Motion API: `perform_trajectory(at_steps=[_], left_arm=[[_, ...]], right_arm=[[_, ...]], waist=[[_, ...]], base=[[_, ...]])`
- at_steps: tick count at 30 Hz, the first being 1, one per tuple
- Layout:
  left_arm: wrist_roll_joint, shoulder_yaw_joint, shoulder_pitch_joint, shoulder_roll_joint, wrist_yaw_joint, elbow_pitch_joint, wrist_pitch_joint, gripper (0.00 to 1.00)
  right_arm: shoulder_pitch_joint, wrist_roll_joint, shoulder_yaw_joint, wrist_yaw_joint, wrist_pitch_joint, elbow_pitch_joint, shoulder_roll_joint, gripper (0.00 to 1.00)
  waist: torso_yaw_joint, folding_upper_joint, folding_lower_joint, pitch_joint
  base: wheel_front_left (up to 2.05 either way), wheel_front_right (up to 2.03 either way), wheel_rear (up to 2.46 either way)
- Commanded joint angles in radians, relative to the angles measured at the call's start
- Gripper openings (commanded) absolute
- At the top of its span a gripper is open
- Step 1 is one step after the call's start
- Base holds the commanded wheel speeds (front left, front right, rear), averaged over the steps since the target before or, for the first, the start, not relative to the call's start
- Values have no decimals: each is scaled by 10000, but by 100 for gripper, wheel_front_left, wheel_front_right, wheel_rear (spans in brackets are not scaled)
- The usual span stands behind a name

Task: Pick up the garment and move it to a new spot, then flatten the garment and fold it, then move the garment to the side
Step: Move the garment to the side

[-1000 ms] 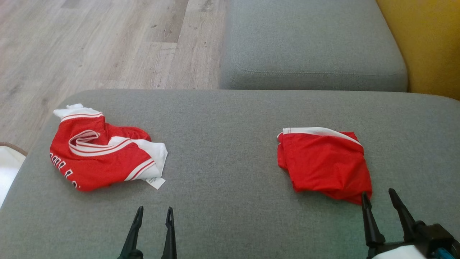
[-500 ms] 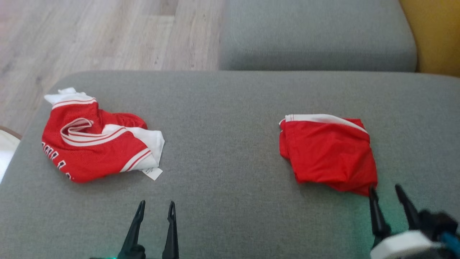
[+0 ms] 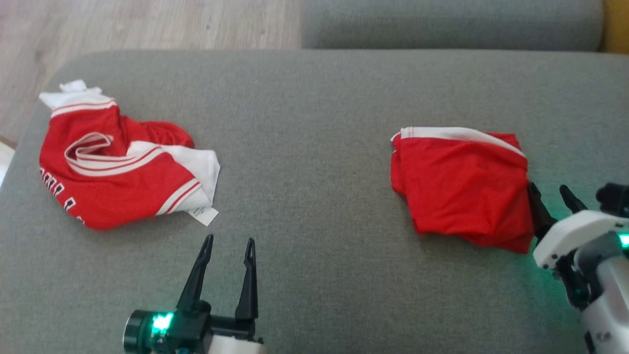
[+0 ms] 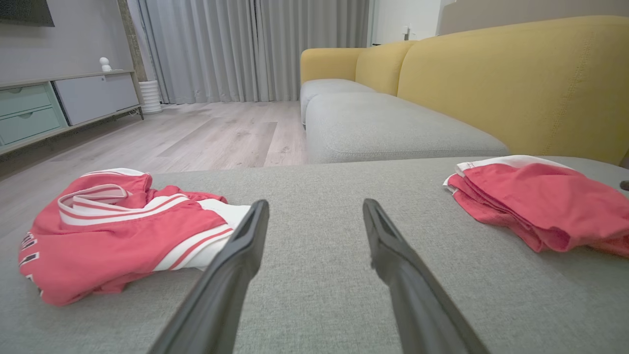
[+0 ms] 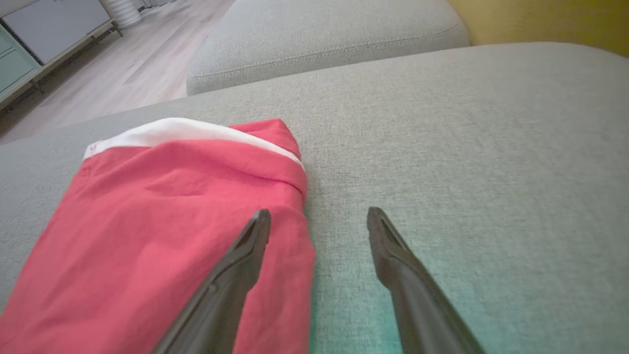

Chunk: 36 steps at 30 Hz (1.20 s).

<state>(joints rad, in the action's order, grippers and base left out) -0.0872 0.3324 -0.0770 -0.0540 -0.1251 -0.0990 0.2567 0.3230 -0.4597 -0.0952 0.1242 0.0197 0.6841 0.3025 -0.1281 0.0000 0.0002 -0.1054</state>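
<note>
While left gripper (image 3: 230, 241) hovers wide open and empty, crumpled red-white jersey (image 3: 118, 177) ahead-left of it, right gripper (image 3: 547, 189), equally spread and empty, sits at folded red garment (image 3: 462, 187)'s right edge.

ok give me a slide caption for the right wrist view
Open right pincer straddling the side edge of a folded red garment on a grey cushion.

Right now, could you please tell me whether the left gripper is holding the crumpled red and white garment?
No, the left gripper stands open over bare grey cushion, apart from the crumpled garment.
</note>
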Motion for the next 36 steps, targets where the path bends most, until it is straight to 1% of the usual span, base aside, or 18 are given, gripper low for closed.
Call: perform_trajectory(at_steps=[1, 3, 4, 6, 7, 10, 12, 16, 17, 23, 24, 28, 32, 35, 36], left_arm=[[-4, -172, 409, 38, -145, 333, 51, 100], [-36, -99, 511, 38, -202, 342, 51, 100], [-69, -69, 554, 38, -224, 334, 51, 100], [-127, -27, 641, 38, -265, 331, 51, 100], [-148, -14, 687, 38, -286, 341, 51, 100], [-202, 33, 826, 38, -373, 411, 51, 100], [-220, 64, 918, 38, -434, 523, 51, 100], [-257, 146, 1128, 38, -337, 1069, 51, 100], [-257, 146, 1128, 38, -337, 1069, 51, 100], [-12, 167, 1637, 38, -274, 1533, 51, 100], [106, 203, 1911, 38, -185, 1760, 51, 100], [294, 222, 2359, 38, -100, 1992, 51, 100], [378, 212, 2641, 38, -51, 2028, 51, 100], [421, 216, 2751, 38, 15, 1990, 51, 100], [435, 211, 2777, 38, 32, 1970, 51, 100]], right_arm=[[368, -286, -369, 65, 118, -59, 273, 100], [598, -671, -705, 65, 395, 264, 338, 100], [684, -856, -891, 65, 586, 431, 346, 98], [842, -1316, -1225, 65, 921, 655, 306, 39], [918, -1582, -1348, 65, 992, 686, 276, 0], [1105, -2171, -1762, 65, 954, 583, 391, 0], [1226, -2217, -2018, 65, 725, 483, 758, 0], [1604, -2051, -2212, 65, 403, 460, 1841, 0], [1604, -2051, -2212, 65, 403, 460, 1841, 0], [2329, -1756, -1815, 65, 297, 511, 3531, 0], [2565, -1530, -1645, 65, 209, 514, 4075, 0], [2941, -1305, -1270, 65, -66, 645, 4940, 0], [3348, -1046, -937, 65, -388, 862, 5415, 0], [3676, -882, -629, 65, -608, 1077, 5518, 0], [3776, -782, -538, 65, -666, 1168, 5516, 6]], waist=[[-89, 0, -2, -238], [-127, 0, -2, -387], [-142, 0, -2, -449], [-151, 0, -2, -572], [-145, 0, -2, -638], [-83, 0, -2, -826], [22, 0, -2, -966], [385, 0, -2, -1391], [385, 0, -2, -1391], [936, 0, -2, -2432], [1056, 0, -2, -2844], [1206, 0, -2, -3470], [1278, 0, -2, -3782], [1316, 0, -2, -3892], [1324, 0, -2, -3914]], base=[[0, 0, 0], [0, 0, 0], [0, 0, 0], [0, 0, 0], [0, 0, 0], [0, 0, 0], [0, 0, 0], [0, 0, 0], [0, 0, 0], [0, 0, 0], [0, 0, 0], [0, 0, 0], [0, 0, 0], [0, 0, 0], [0, 0, 0]])
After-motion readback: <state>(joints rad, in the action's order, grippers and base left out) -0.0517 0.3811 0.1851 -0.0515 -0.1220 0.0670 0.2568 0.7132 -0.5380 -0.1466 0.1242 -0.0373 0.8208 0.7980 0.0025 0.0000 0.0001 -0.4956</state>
